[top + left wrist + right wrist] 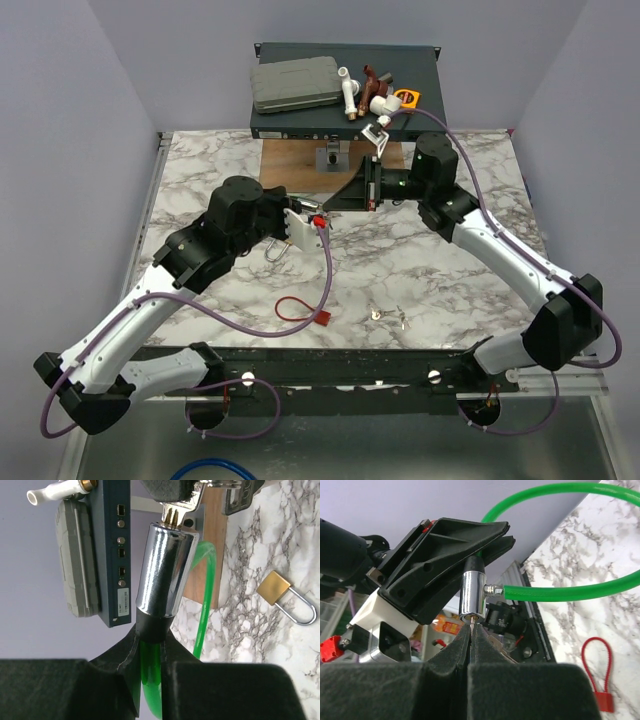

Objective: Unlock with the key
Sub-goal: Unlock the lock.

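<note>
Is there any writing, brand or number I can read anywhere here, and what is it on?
No text here can be read.
Print on the sticker on the blue box: too small to read.
Dark mark on the orange object on top of that box: too blurred to read.

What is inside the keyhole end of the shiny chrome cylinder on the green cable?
A silver metal key enters the chrome cylinder, pinched by the right gripper. The blade's tip and the mechanism inside are covered by the cylinder's wall.
</note>
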Controlling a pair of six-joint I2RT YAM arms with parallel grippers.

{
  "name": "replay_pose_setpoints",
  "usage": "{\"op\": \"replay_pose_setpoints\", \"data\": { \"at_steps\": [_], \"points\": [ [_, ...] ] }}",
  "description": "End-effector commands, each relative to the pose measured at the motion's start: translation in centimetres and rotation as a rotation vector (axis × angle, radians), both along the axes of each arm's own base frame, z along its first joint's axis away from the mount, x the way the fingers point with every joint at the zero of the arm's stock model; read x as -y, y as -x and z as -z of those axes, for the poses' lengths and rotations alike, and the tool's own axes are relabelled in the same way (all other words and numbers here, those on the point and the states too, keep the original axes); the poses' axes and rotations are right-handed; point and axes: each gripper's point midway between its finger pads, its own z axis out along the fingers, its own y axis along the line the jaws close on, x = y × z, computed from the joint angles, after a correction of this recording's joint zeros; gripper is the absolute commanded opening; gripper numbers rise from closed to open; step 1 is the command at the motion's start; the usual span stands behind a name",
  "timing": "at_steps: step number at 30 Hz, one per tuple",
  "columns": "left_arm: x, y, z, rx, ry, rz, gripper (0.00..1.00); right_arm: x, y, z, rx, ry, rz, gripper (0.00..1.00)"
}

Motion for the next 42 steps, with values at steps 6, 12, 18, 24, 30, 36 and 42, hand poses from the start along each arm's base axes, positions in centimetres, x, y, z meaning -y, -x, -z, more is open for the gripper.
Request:
{"op": "replay_pose_setpoints", "data": {
  "at_steps": [6,12,18,24,30,36,42],
  "points": [
    [3.7,0.2,-8.8,0.283,0.231,0.127,0.0,-1.3,2.3,0.0,-0.169,-0.039,-0.156,0.01],
    [3.3,1.2,-8.8,0.178,0.262,0.12,0.0,0.0,1.8,-1.7,-0.095,-0.079,-0.134,0.23],
    [2.8,2.2,-8.7,0.094,0.284,0.117,0.0,1.7,1.0,-3.6,-0.012,-0.108,-0.086,0.45],
    [2.5,2.8,-9.1,0.023,0.32,0.11,0.0,3.4,0.6,-5.5,0.072,-0.134,-0.033,0.61],
    [2.3,3.1,-9.1,-0.028,0.342,0.099,0.0,4.9,1.5,-7.0,0.189,-0.159,-0.025,0.68],
    [2.6,4.0,-9.5,-0.141,0.384,0.113,0.0,5.7,1.3,-5.7,0.411,-0.113,0.054,0.75],
    [3.2,4.7,-9.1,-0.231,0.38,0.136,0.0,6.0,0.9,-6.2,0.551,-0.12,0.103,0.75]
  ]
}}
